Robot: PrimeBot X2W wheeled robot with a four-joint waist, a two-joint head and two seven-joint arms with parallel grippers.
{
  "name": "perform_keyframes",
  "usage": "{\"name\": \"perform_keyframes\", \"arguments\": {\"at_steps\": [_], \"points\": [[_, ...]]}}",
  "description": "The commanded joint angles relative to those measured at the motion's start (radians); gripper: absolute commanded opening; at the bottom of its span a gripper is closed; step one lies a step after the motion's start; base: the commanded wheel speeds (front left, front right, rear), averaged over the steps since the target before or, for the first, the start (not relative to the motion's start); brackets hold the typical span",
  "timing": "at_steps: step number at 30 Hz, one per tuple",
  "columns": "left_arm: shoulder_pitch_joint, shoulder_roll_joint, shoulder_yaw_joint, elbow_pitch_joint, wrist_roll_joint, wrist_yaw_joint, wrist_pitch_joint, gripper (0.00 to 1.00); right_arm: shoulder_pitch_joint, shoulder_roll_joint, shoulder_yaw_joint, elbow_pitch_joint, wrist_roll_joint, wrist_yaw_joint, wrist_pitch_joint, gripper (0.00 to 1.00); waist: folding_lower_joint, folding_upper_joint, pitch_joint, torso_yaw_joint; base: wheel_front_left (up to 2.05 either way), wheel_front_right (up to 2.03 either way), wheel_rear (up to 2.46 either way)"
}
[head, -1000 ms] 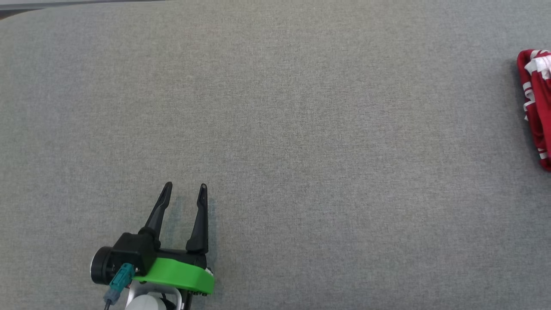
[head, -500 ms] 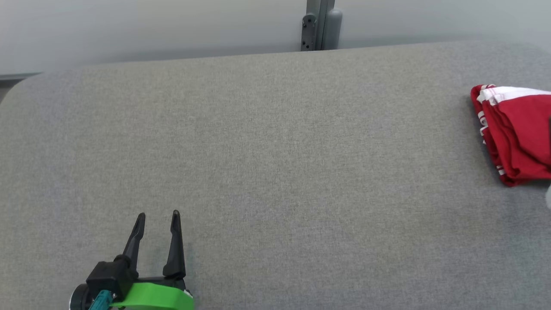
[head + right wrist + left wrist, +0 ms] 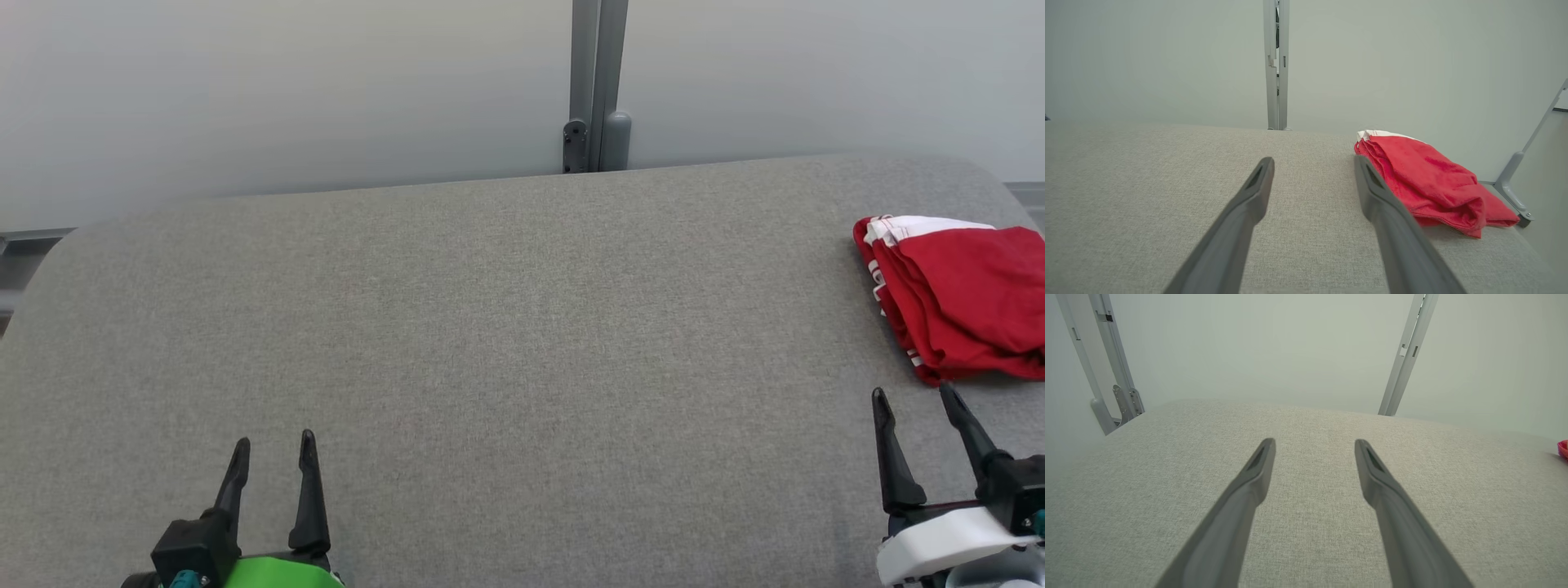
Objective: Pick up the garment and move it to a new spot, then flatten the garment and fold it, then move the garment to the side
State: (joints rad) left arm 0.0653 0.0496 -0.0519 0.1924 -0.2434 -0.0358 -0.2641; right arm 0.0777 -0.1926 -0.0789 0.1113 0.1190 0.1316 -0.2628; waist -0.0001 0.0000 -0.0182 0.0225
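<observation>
The red garment with white trim (image 3: 959,298) lies in a loosely layered, folded bundle at the far right of the grey padded table (image 3: 522,327), close to its right edge and rounded corner. The right gripper (image 3: 913,394) hovers just near of it, fingers spread wide and holding nothing. The left gripper (image 3: 274,441) sits at the near left, well apart from the cloth, equally spread and empty. A bundle lying like this fits either a folded garment already set aside or one waiting to be carried off and laid flat, and the pictures do not settle which. The hazard is the same either way. The right gripper's fingertips are close to the bundle's near edge, so a careless sweep could catch the top layers and drag the stack open. A push to the right could slide the cloth over the table's edge. A pinch on just one layer would probably unravel the folds.
</observation>
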Motion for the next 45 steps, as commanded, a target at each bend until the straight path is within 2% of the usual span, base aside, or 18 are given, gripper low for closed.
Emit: {"name": "perform_keyframes", "arguments": {"at_steps": [1,6,13,22,23,28,45], "points": [[0.002,0.002,-0.002,0.013,0.01,-0.012,0.0,1.0,0.022,0.016,-0.008,-0.006,-0.009,-0.002,-0.002,1.0,0.0001,0.0,-0.006,0.0,0.0,0.0,0.0],[-0.009,0.002,-0.011,0.058,0.039,-0.039,0.0,1.0,0.034,0.048,-0.012,0.004,-0.033,-0.002,-0.002,1.0,0.0001,0.0,-0.009,-0.015,0.0,0.0,0.0],[-0.022,0.002,0.004,0.089,0.03,-0.028,0.0,1.0,0.002,0.057,-0.002,0.02,-0.029,-0.002,-0.002,1.0,0.0001,0.0,-0.003,-0.011,0.0,0.0,0.0],[-0.032,0.002,-0.007,0.1,0.017,-0.047,0.0,1.0,-0.017,0.063,0.017,0.025,-0.026,-0.002,-0.002,1.0,0.0001,0.0,-0.003,0.02,0.0,0.0,0.0],[-0.021,0.0,-0.01,0.1,0.025,-0.047,0.0,0.0,-0.008,0.065,0.018,0.024,-0.024,0.0,0.0,0.0,0.0001,0.0,-0.003,0.02,0.0,0.0,0.0],[-0.003,-0.003,-0.01,0.137,0.011,-0.049,0.006,0.0,0.003,0.082,0.021,0.063,-0.008,0.0,0.007,0.0,0.0001,0.0,-0.003,0.021,0.0,0.0,0.0],[-0.043,-0.002,0.029,0.117,-0.295,-0.06,0.088,0.0,-0.04,0.095,0.008,0.077,0.325,0.0,0.089,0.0,0.0001,0.0,0.0,0.015,0.0,0.0,0.0]]}}
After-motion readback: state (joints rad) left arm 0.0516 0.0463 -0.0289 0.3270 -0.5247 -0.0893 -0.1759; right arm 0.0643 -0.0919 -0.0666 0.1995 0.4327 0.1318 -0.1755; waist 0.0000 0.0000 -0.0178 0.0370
